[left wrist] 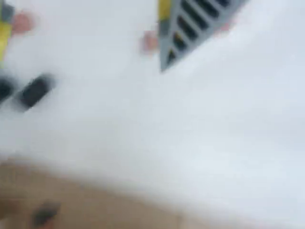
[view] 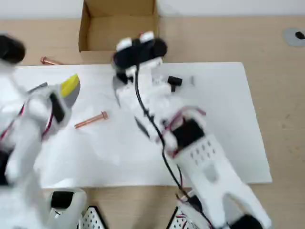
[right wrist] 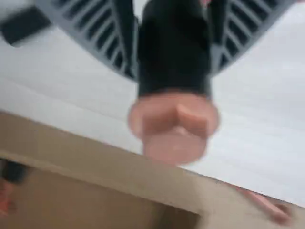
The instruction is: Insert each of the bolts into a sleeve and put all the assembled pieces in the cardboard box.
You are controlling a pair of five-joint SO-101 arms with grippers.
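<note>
Your right gripper (view: 139,51) was clamped on a black sleeve (right wrist: 174,47) with the bolt (right wrist: 174,121) already in it, right at the cardboard box (view: 119,31) rim, I'd guess so it'd drop inside. Your left gripper (view: 66,93) hovered near a loose bolt (view: 90,120) on the mat (view: 214,143); couldn't tell if it was open.

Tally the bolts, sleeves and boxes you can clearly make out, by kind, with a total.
Copper bolts: 4 (two loose, one inside the held sleeve, one in a sleeve in the box)
Black sleeves: at least 3 (at least one loose on the mat, one in the right tool, one in the box)
Cardboard box: 1
Total: at least 8
</note>
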